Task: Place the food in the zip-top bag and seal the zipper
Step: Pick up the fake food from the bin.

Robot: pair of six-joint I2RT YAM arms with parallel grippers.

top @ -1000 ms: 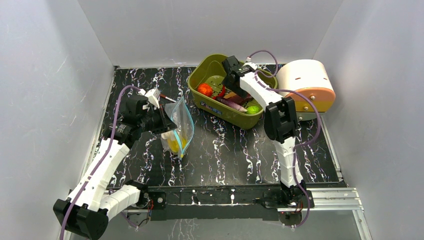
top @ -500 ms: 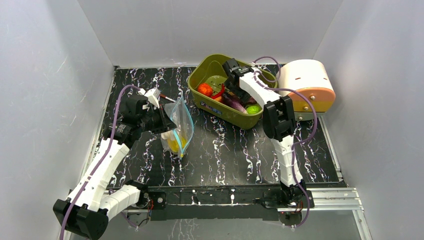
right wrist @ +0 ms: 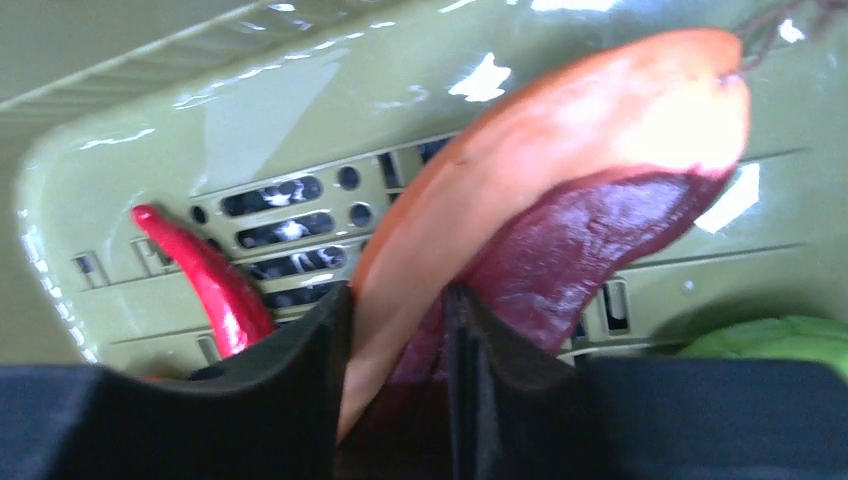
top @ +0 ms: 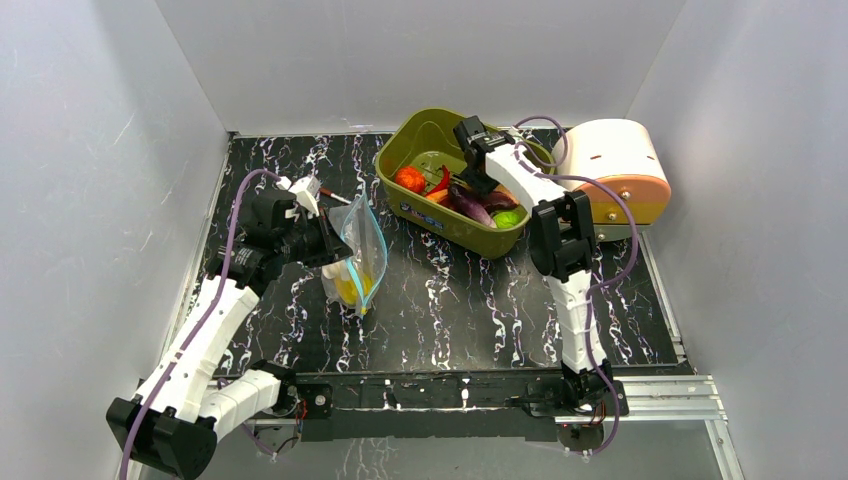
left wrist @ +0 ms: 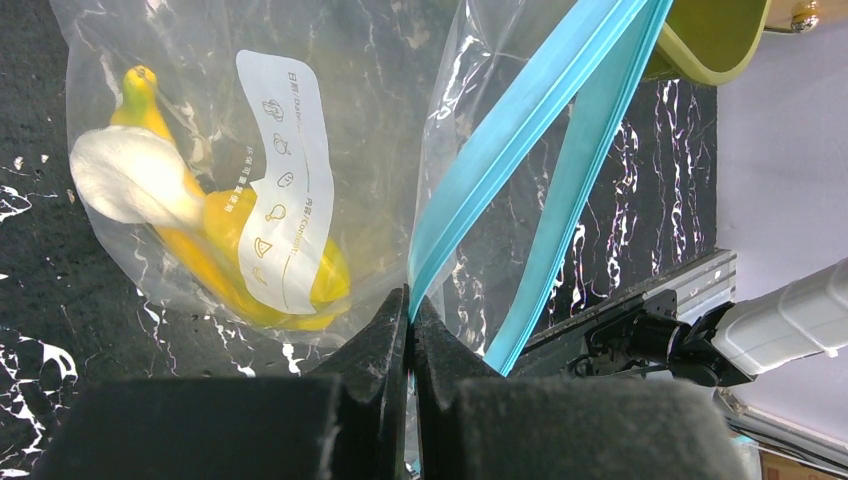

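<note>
Only R wrist cam shows carrot [right wrist: 560, 130] btwn right end effector [right wrist: 398, 305].

Banana in the bag, the rest of the food in the tub.
The clear zip-top bag [top: 365, 240] was held upright on the black marbled counter [top: 450, 310], its teal-blue zipper [left wrist: 545, 105] unsealed and its two strips parted. A yellow banana [left wrist: 215, 270], white at one end, was seen at the bottom of the bag. In the olive-green tub [top: 420, 128] were gathered a red-orange tomato [top: 408, 179], a red chili [right wrist: 210, 285], an orange carrot [right wrist: 560, 140] tilted over the dark purple eggplant [right wrist: 590, 250], and a green fruit [right wrist: 785, 335].
</note>
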